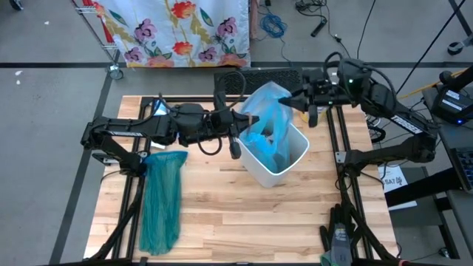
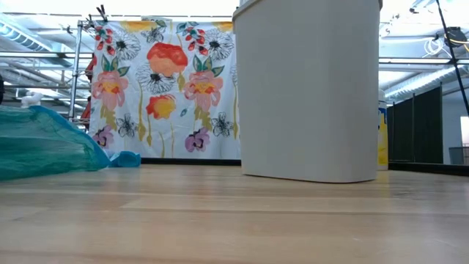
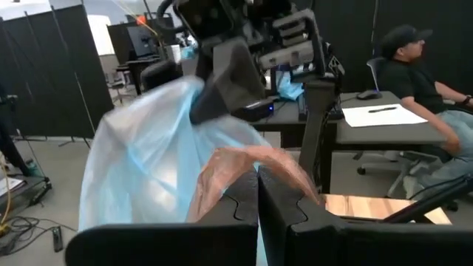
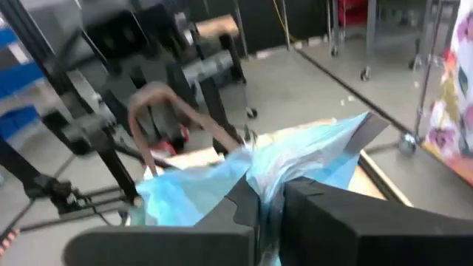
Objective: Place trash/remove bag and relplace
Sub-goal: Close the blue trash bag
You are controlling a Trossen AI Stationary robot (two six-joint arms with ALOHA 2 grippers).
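Note:
The pale blue bag [image 1: 267, 125] is held up over the white bin [image 1: 294, 161] at mid table, and its lower part hangs down into the bin. My left gripper [image 1: 242, 123] is shut on the bag's left side. My right gripper [image 1: 294, 100] is shut on its far right side. In the left wrist view the bag [image 3: 148, 166] spreads between my left gripper [image 3: 259, 203] and the right one [image 3: 222, 89]. The low view shows only the bin's wall [image 2: 308, 88]. The trash is out of view. My left gripper pinches the bag's upper edge [image 3: 240, 166] between its two shut fingers, coming level from the table's left. The film is gathered into several layers there. The bag hangs below and beyond the fingers, stretched toward the right gripper. My right gripper pinches a bunched fold of the bag's upper edge [image 4: 275, 171] between its two shut fingers, reaching nearly level from the table's far right. The plastic fans out past the fingers toward the left arm, and its lower part is down in the bin.
A darker teal-green bag [image 1: 162, 201] lies in a long heap on the table's left side, also seen in the low view [image 2: 44, 150]. A flowered cloth [image 1: 177, 29] hangs beyond the far edge. A seated person [image 3: 414, 74] is at a desk past the table.

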